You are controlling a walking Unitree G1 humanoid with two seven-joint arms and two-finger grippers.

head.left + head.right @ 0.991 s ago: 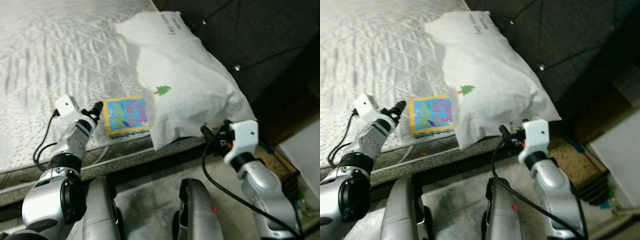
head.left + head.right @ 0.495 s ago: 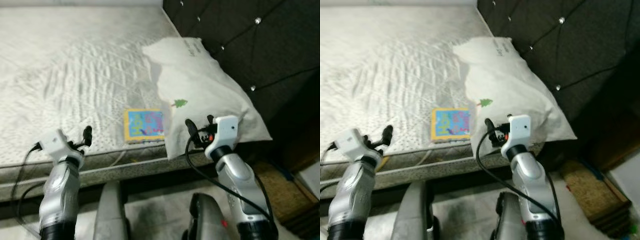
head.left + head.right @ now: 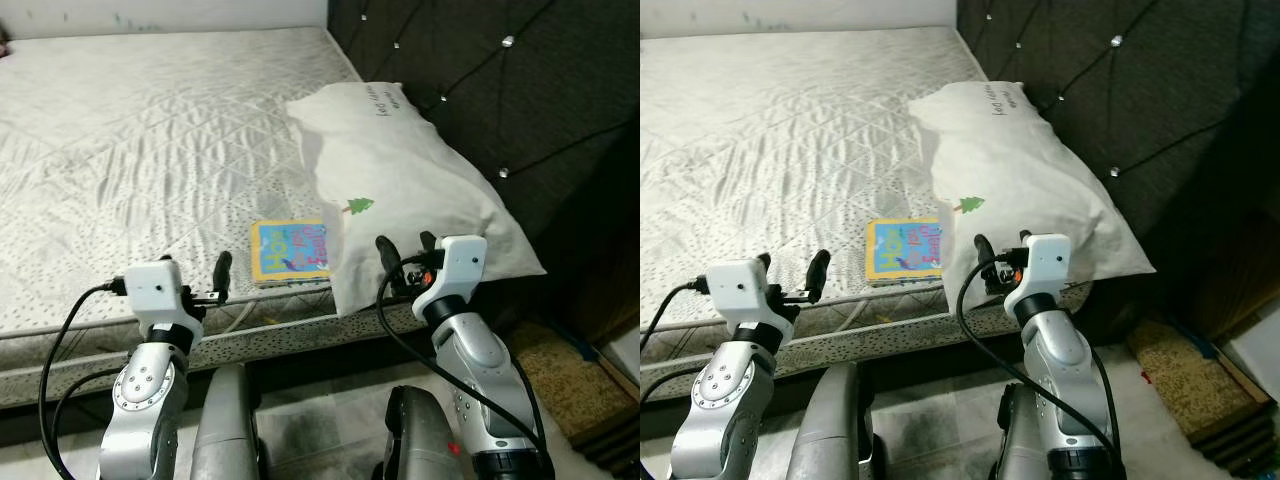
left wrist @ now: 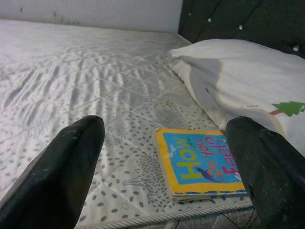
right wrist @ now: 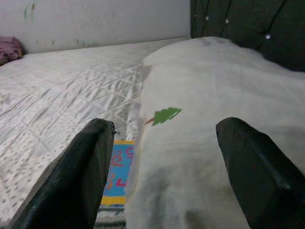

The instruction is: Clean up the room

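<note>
Bare quilted mattress (image 3: 150, 130), dark tufted headboard (image 3: 470, 90) on robot's right. White pillow (image 3: 400, 170) with small green tree print lies against the headboard. Colourful book (image 3: 290, 252) lies flat near mattress edge, its right side tucked just under the pillow. Left gripper (image 4: 167, 157) hovers at the mattress edge, near the book, fingers wide, empty. Right gripper (image 5: 162, 167) sits at pillow's near end, fingers wide, empty.

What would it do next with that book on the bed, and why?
Probably ease the left end effector forward to the book. Its fingers are open and aimed there, short of the mattress edge, and the book lies flat, partly tucked under the pillow.
</note>
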